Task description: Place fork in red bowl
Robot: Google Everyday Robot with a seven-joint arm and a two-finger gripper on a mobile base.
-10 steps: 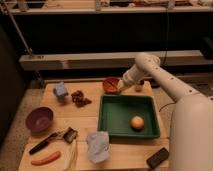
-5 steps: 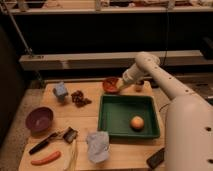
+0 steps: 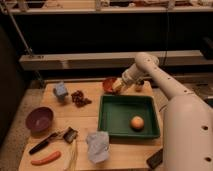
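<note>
The red bowl (image 3: 108,84) is a small orange-red bowl at the back of the wooden table (image 3: 85,122), just behind the green tray (image 3: 114,119). My gripper (image 3: 118,86) is at the bowl's right rim, low over it, with the white arm coming in from the right. The gripper covers part of the bowl. The fork does not show anywhere on the table. I cannot make out whether it is in the gripper.
The green tray holds an orange fruit (image 3: 137,122). A purple bowl (image 3: 39,119), a black-handled utensil (image 3: 49,140), an orange carrot-like piece (image 3: 45,158) and pale yellow strips (image 3: 73,154) lie at the left. A crumpled pale bag (image 3: 97,145), a blue-grey object (image 3: 61,90) and a dark brown cluster (image 3: 79,98) are also there.
The gripper has shifted slightly left, closer over the red bowl. Nothing else on the table has moved.
</note>
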